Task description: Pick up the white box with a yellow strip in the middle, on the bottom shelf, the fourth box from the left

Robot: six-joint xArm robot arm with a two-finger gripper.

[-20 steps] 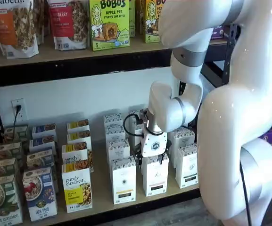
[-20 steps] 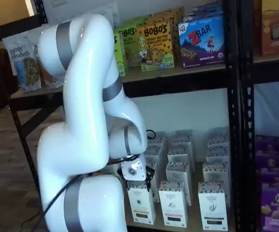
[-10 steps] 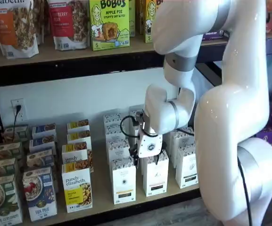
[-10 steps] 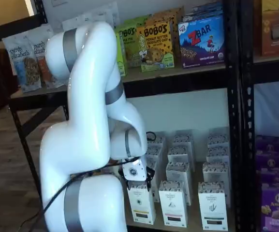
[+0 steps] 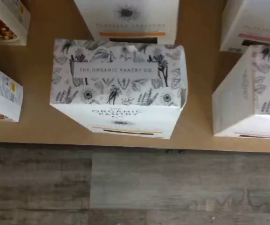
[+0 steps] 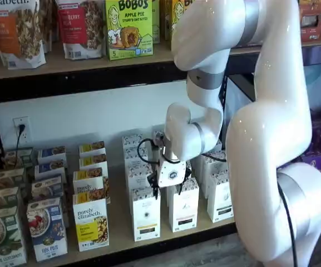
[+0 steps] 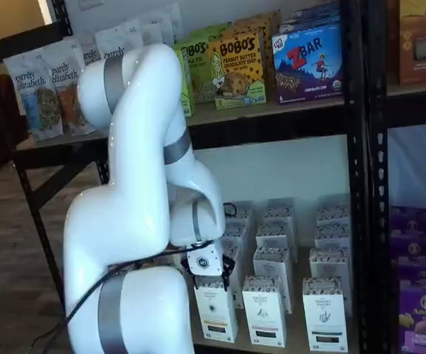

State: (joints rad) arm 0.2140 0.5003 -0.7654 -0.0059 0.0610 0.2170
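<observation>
The white box (image 6: 145,214) stands at the front of the bottom shelf (image 6: 118,225), tall and narrow, with a dark flower-printed top and a black label low on its face. From above, the wrist view shows its printed top (image 5: 118,77) and a thin yellowish strip on its front face, close to the shelf board's (image 5: 41,131) front edge. My gripper (image 6: 167,190) hangs just above the front white boxes, slightly right of the white box. Its black fingers stand open, holding nothing. In both shelf views it shows, and my gripper (image 7: 209,276) sits not quite over the white box (image 7: 215,310).
Two more white cartons (image 6: 183,206) (image 6: 220,196) stand to the right, and a purely elizabeth box (image 6: 90,222) to the left. More rows stand behind. Above runs the upper shelf with Bobo's boxes (image 6: 128,28). A black upright (image 7: 360,184) rises at the right. Below is grey wood floor (image 5: 125,187).
The arm has carried the gripper leftward along the front row, from over the neighbouring white carton toward the white box. The fingers stayed open.
</observation>
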